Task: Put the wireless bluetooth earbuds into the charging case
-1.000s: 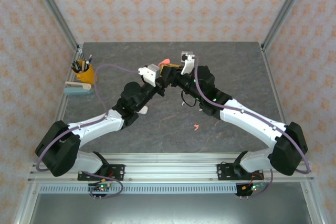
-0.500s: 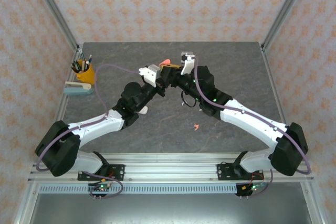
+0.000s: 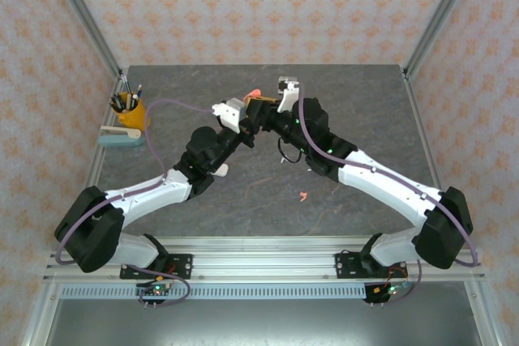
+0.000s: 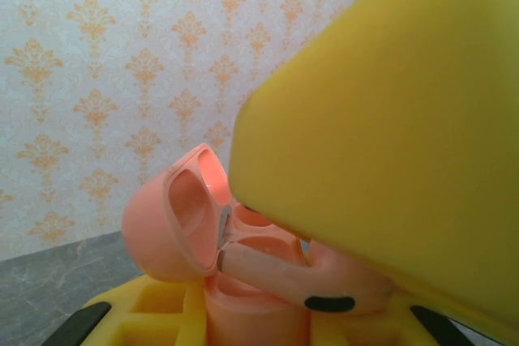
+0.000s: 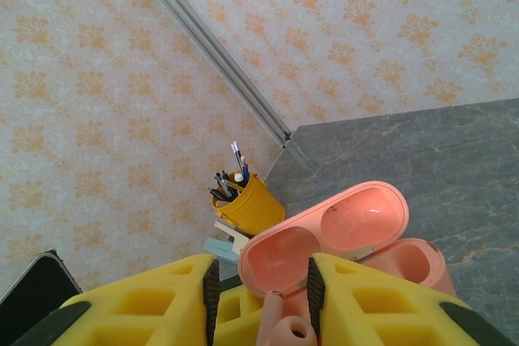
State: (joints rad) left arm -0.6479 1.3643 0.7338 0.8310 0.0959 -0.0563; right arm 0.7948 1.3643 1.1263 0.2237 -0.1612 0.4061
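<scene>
the left gripper is clamped on the open coral-pink case, held up above the worktop. the right gripper pinches a coral-pink earbud just at the case's mouth. go in crooked and the stem could catch the rim, or pop free and drop beside the loose earbud lying below.

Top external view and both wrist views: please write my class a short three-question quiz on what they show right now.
1. True or false: the charging case has its lid shut.
2. The loose earbud lying on the table is: A white, B coral-pink, C black.
3. What colour is the pen cup near the table's left edge?
Key: 1 false; 2 B; 3 yellow.
</scene>
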